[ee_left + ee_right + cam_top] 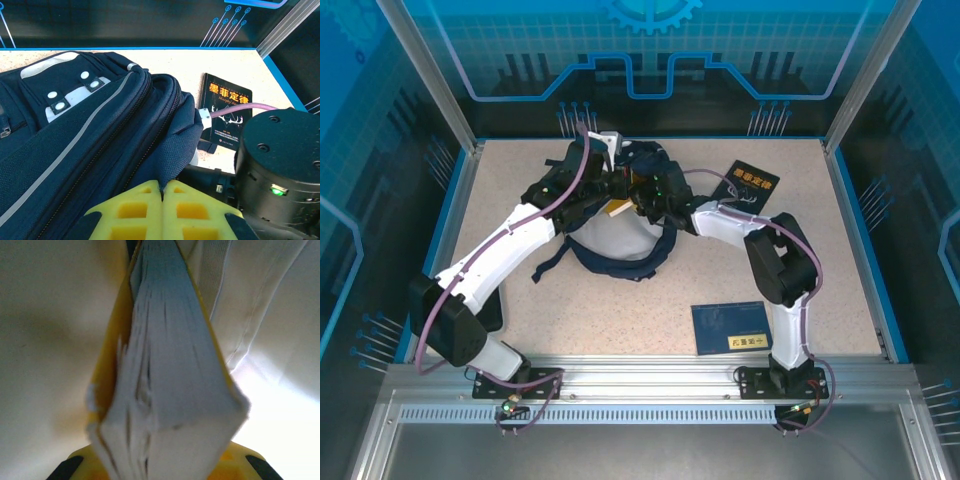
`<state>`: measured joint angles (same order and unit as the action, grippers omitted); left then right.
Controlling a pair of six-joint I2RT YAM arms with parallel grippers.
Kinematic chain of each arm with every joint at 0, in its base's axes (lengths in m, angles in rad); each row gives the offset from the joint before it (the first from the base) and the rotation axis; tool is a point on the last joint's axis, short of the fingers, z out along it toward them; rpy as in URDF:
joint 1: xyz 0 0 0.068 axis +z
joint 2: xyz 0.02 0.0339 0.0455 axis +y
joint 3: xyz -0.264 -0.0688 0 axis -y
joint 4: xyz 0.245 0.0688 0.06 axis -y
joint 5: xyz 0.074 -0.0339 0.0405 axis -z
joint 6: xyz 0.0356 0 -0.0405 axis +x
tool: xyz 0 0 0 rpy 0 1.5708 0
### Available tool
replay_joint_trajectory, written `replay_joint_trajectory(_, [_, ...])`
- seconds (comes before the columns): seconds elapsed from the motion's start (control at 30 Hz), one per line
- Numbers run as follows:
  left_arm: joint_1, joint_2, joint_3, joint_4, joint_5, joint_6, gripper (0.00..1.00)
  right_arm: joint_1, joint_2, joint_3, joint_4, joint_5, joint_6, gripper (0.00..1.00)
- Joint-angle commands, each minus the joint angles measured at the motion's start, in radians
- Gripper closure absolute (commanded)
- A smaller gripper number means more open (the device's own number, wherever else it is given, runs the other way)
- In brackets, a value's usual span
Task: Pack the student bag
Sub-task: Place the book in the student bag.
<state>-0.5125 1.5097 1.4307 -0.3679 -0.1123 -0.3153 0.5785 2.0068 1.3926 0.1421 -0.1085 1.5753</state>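
The student bag [610, 268] lies at the middle rear of the table, navy with a grey stripe and a white patch [75, 130], its mouth held open and its pale lining [50, 340] showing. My left gripper [163, 187] is shut on a fold of navy fabric at the edge of the bag's opening; in the top view it sits at the bag's far side. My right gripper [160, 467] is opening around a thick yellow-covered book [170, 365], page edges facing the camera, with pale lining on both sides. A corner of that yellow-covered book [618, 208] shows between the two grippers.
A black book with orange characters [750, 187] lies right of the bag [227, 107]. A blue book [731, 327] lies near the front edge by the right arm's base. The right arm's wrist [280, 160] is close beside my left gripper. Dark straps [548, 265] trail front-left.
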Motion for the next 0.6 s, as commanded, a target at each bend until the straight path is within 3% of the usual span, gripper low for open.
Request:
replay_joint_trajectory(0.0, [0.002,-0.037,0.062,0.106,-0.004,-0.022,1.00,0.026,0.051,0.058,0.013,0.066,0.063,0.81])
replay_joint_trajectory(0.23, [0.002,-0.040,0.044,0.109,0.002,-0.042,1.00,0.062,0.141,0.119,0.084,0.085,0.123,0.74])
replay_joint_trajectory(0.4, [0.007,-0.043,0.029,0.123,0.001,-0.068,1.00,0.067,0.210,0.153,0.192,0.083,0.133,0.75])
replay_joint_trajectory(0.5, [0.020,-0.040,0.027,0.116,-0.005,-0.078,1.00,0.060,0.215,0.140,0.219,0.052,0.145,0.68])
replay_joint_trajectory(0.57, [0.032,-0.037,0.022,0.116,-0.003,-0.082,1.00,0.054,0.182,0.097,0.229,0.032,0.146,0.54])
